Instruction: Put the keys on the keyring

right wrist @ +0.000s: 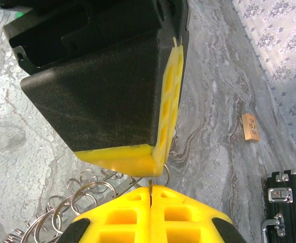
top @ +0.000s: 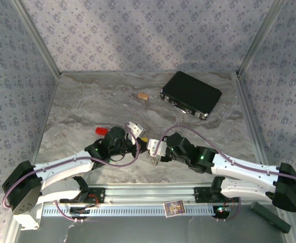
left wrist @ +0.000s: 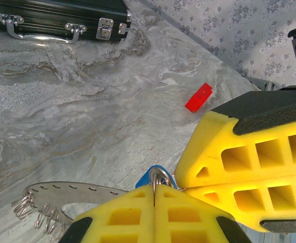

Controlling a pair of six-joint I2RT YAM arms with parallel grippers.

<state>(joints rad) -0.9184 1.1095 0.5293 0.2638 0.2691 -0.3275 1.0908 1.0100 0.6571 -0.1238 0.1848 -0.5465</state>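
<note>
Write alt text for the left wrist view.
Left end effector, shut, pinches a thin wire loop at a blue key, the shut right end effector close beside it at right. A flat metal keyring with small loops extends lower left; a red block and black case sit beyond on the marble table.

Bright, even light from above, a paler band crossing the back wall, faint soft shadows on the surface, all views fairly sharp.

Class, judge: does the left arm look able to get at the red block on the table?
Probably within reach: the red block lies on bare table near the left end effector, nothing between. But that end effector is shut on a small ring, so not free.
</note>
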